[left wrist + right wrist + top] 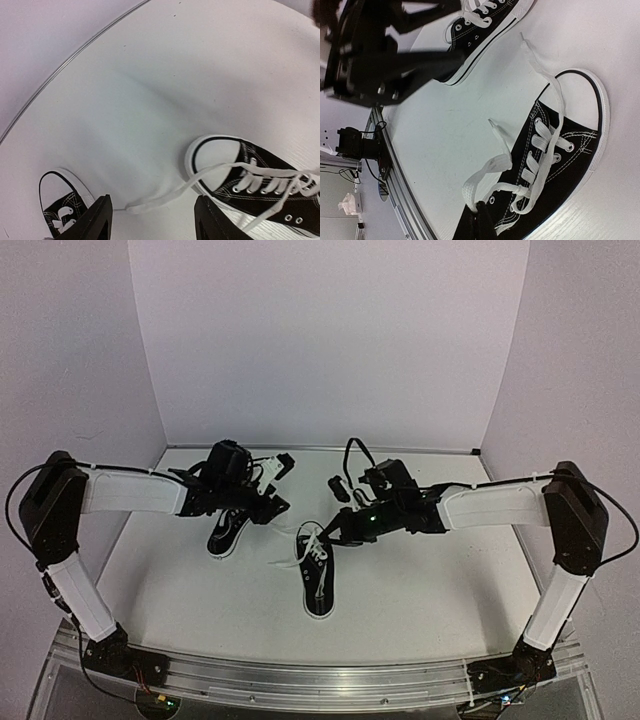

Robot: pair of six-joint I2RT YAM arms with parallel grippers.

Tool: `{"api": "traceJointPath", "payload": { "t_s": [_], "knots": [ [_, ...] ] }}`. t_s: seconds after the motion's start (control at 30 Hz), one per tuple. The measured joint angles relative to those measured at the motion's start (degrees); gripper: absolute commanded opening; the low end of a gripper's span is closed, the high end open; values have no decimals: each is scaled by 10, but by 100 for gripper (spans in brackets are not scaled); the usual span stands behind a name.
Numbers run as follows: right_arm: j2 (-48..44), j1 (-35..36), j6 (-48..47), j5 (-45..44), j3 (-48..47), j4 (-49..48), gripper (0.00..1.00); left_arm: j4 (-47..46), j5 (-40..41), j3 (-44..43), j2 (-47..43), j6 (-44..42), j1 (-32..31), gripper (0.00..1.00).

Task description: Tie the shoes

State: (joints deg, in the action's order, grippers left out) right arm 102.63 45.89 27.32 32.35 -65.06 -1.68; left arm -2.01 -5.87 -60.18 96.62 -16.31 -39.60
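The table (420,590) carried both shoes, and no finished bow was visible on either. The left arm (130,490) and the right arm (490,508) both reached inward over the work area. The first shoe (318,580) lay directly below the right pincer (328,535), collar nearest the tips and toe pointing away from them. The second shoe (228,530) lay beneath the left pincer (156,220) and was partly covered by that arm. The left pincer stood moderately wide and gripped nothing. The right pincer was fully closed. In the right wrist view a flat loop of lace (487,170) ran down into its tips beside the collar of the first shoe, so it was judged to be pinching that lace. The other lace end (150,202) lay slack on the table, just beyond the gap between the left pincer's fingers and touching neither. On the first shoe the lace was threaded through the eyelets, but no knot or bow could be made out. On the second shoe, what showed of the lace looked loose as well. Assessment: the task was at an early stage. Crossing, knotting and forming the bow were outstanding on the first shoe, and the whole sequence was outstanding on the second.
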Motion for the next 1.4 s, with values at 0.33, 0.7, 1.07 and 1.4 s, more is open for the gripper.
{"api": "traceJointPath", "payload": {
  "t_s": [0.33, 0.7, 1.07, 1.4],
  "knots": [
    [0, 0, -3, 0, 1, 3, 0, 167, 53, -163, 166, -9, 18, 61],
    [0, 0, -9, 0, 1, 5, 0, 201, 62, -184, 219, 57, 19, 68],
    [0, 0, -11, 0, 1, 5, 0, 218, 42, -235, 262, 61, 19, 39],
    [0, 0, -13, 0, 1, 7, 0, 234, 9, -253, 272, 62, 19, 0]
  ]
}}
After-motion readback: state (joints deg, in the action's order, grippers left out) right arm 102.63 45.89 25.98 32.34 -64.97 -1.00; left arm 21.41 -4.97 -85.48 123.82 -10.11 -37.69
